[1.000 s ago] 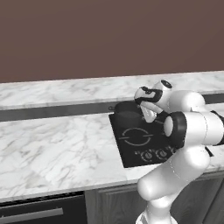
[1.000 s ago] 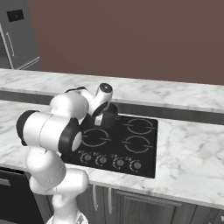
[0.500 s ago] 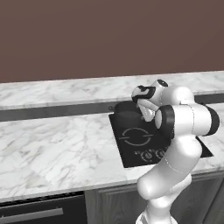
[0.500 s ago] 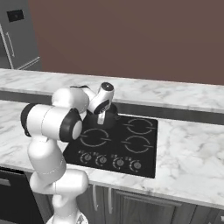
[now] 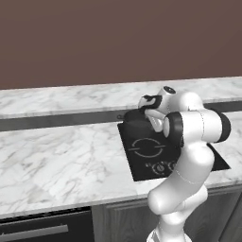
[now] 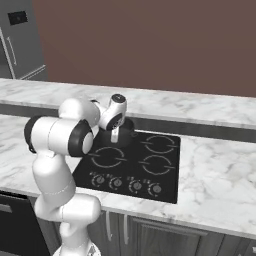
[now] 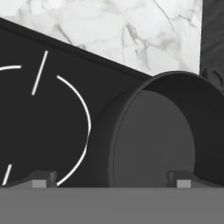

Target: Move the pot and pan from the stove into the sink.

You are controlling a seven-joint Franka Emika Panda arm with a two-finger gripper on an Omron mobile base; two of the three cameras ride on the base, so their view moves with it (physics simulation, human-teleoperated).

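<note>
A dark grey pot (image 7: 153, 135) stands on the back left burner of the black stove (image 5: 144, 150), and it also shows as the pot (image 5: 136, 124) and the pot (image 6: 128, 128) in the two base views. My gripper (image 7: 111, 179) is open and points down at the pot's rim, one fingertip (image 7: 180, 178) inside the pot and the other fingertip (image 7: 41, 178) outside its wall. From the base views the gripper (image 5: 149, 111) and the gripper (image 6: 115, 135) sit right at the pot's top. The pan and the sink are out of view.
A row of round knobs (image 6: 127, 184) lines the stove's (image 6: 159, 156) front edge. Marble counter (image 5: 61, 156) spreads left of the stove, with a dark strip behind it. A grey fridge (image 6: 17, 40) stands at the far left. My own arm's elbow (image 5: 196, 126) hangs over the stove.
The hand has shifted slightly left and down onto the pot while the elbow swung closer in. The gripper stays open and the pot has not moved.
</note>
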